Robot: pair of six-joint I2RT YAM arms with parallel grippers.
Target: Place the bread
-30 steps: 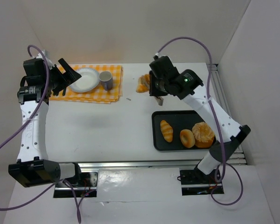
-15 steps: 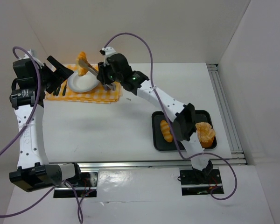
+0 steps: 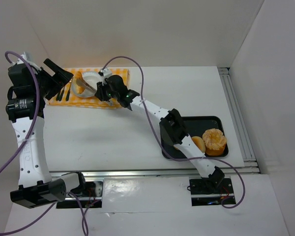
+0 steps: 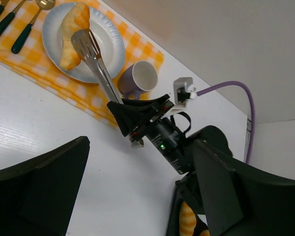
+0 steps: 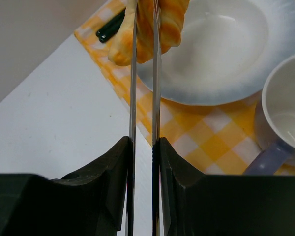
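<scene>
A golden-brown bread roll (image 5: pixel 147 29) is pinched between the tips of metal tongs (image 5: pixel 142 98). It hangs at the left rim of the white plate (image 5: pixel 221 54); whether it touches the plate I cannot tell. My right gripper (image 5: pixel 142 157) is shut on the tongs' handles. From above, the bread (image 3: pixel 78 85) sits over the plate (image 3: pixel 91 77), with the right gripper (image 3: pixel 106 91) just right of it. The left wrist view shows the same bread (image 4: pixel 71 34) and tongs (image 4: pixel 96 66). My left gripper (image 3: pixel 58 80) hovers open and holds nothing, left of the plate.
A purple mug (image 5: pixel 285 118) stands right of the plate on the yellow checked cloth (image 5: pixel 211 142). Dark-handled cutlery (image 3: pixel 64 93) lies on the cloth's left. A black tray (image 3: pixel 187 125) at the right holds a doughnut (image 3: pixel 196 143), an orange bun (image 3: pixel 215 141) and another roll (image 4: pixel 187 221).
The right arm has swung from beside the tray across to the plate, carrying the bread in the tongs, and lowered it toward the plate. The left gripper has drawn back to the left.
</scene>
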